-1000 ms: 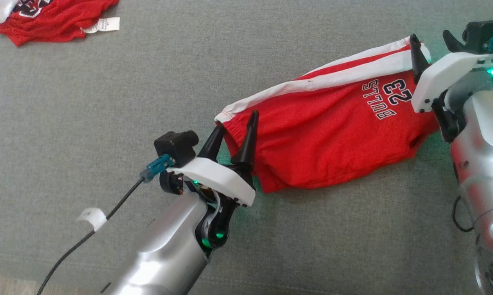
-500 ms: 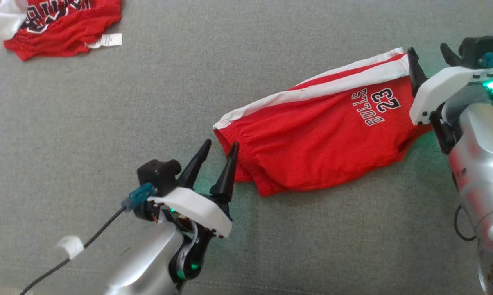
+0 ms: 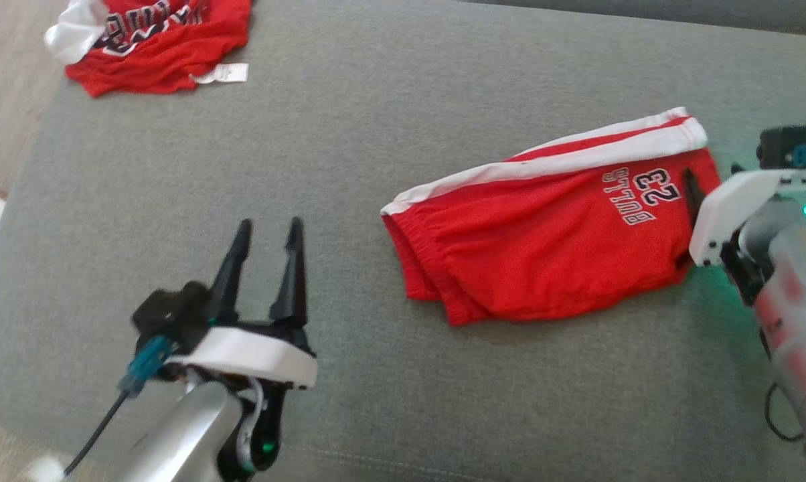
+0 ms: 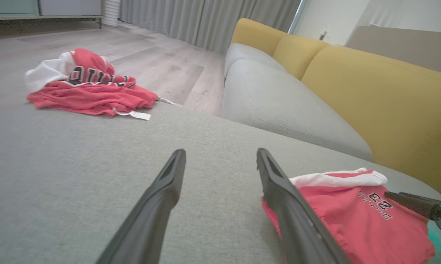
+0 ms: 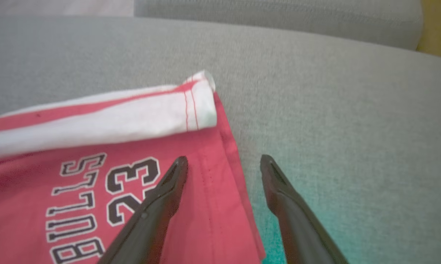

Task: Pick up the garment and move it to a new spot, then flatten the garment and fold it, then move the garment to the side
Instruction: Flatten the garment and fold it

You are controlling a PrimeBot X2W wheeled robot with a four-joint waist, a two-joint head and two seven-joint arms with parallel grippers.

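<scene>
The garment, a pair of red shorts [image 3: 543, 248] with a white side stripe and "BULLS 23" print, lies folded and flat on the grey cushion [image 3: 349, 154]. My left gripper [image 3: 270, 224] stands open and holds nothing, well to the left of the waistband; in the left wrist view the left gripper [image 4: 221, 152] has the shorts [image 4: 352, 220] just off its right finger. At the hem end my right gripper [image 5: 224, 158] is open, one finger above the red fabric [image 5: 96, 154] and the other above bare cushion. Its white mount hides much of the right gripper [image 3: 707, 184] in the head view.
A second red-and-white garment [image 3: 155, 40] with a white tag lies crumpled at the cushion's far left corner. Wooden floor [image 3: 1, 100] lies past the left edge. A grey sofa seat [image 4: 279, 102] with yellow back cushions [image 4: 370, 91] stands behind.
The head camera has shifted. My left gripper has drawn back and leftward from the waistband it straddled. The right gripper has pulled back from the hem corner. The shorts stay flat.
</scene>
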